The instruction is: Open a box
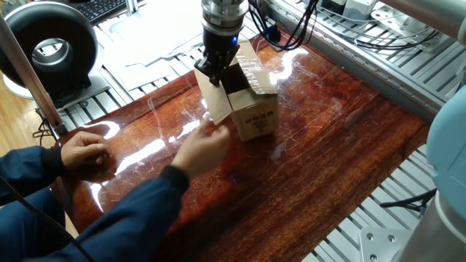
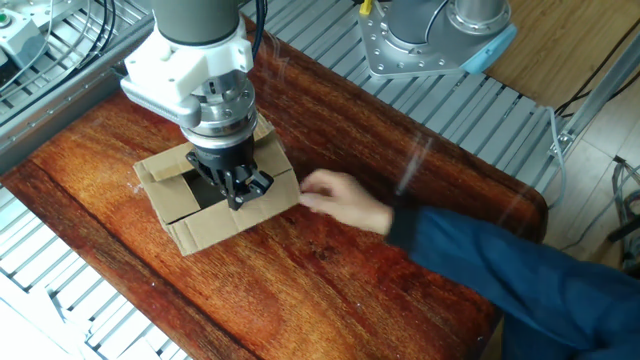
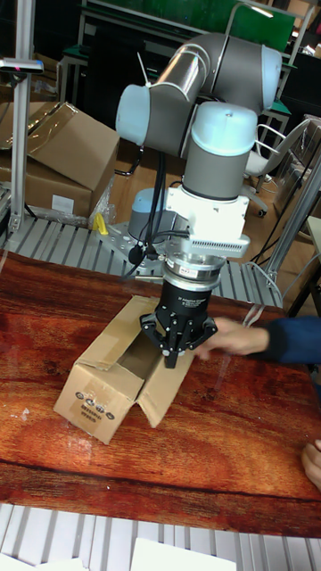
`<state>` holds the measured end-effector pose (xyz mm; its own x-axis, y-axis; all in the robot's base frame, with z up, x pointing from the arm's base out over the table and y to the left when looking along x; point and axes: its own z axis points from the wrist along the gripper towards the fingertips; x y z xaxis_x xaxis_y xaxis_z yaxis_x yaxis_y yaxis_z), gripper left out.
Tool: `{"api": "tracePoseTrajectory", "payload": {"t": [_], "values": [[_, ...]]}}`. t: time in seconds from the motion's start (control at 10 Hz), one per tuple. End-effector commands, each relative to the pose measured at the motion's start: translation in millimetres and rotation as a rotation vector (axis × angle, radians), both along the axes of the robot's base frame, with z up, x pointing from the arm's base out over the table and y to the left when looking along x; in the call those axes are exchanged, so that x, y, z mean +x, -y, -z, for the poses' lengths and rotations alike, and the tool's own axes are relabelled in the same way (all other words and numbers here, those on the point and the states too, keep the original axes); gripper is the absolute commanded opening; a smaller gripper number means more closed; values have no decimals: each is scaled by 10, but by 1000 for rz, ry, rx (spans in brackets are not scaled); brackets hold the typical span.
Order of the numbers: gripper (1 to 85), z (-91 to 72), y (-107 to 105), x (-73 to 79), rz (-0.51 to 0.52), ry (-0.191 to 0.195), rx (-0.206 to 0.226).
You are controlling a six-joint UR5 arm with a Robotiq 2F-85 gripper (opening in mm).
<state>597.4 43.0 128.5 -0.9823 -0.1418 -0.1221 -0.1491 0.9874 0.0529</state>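
A glossy reddish-brown wooden table (image 1: 328,145) with bright glare streaks carries the load. Standing on it is a cardboard box (image 1: 244,98), flaps spread open, just beyond the fingertips of a person's reaching hand (image 1: 204,149). A second hand (image 1: 84,153) rests flat on the table's edge, well apart from the box.

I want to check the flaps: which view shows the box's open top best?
The other fixed view: it looks down on the box, flaps spread. One fixed view shows its printed side; the tall view shows it at an angle under the gripper.
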Motion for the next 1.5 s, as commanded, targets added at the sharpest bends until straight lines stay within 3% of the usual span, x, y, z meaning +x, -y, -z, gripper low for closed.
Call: {"api": "tracePoseTrajectory", "payload": {"t": [0.0, 0.5, 0.8, 1.1, 1.4], "values": [[10, 30, 33, -16, -31, 19, 4], [10, 37, 101, -75, -56, 6, -14], [10, -186, 227, -118, -97, -34, -68], [10, -444, 340, -173, -136, -64, -90], [10, -580, 467, -178, -163, -73, -145]]}}
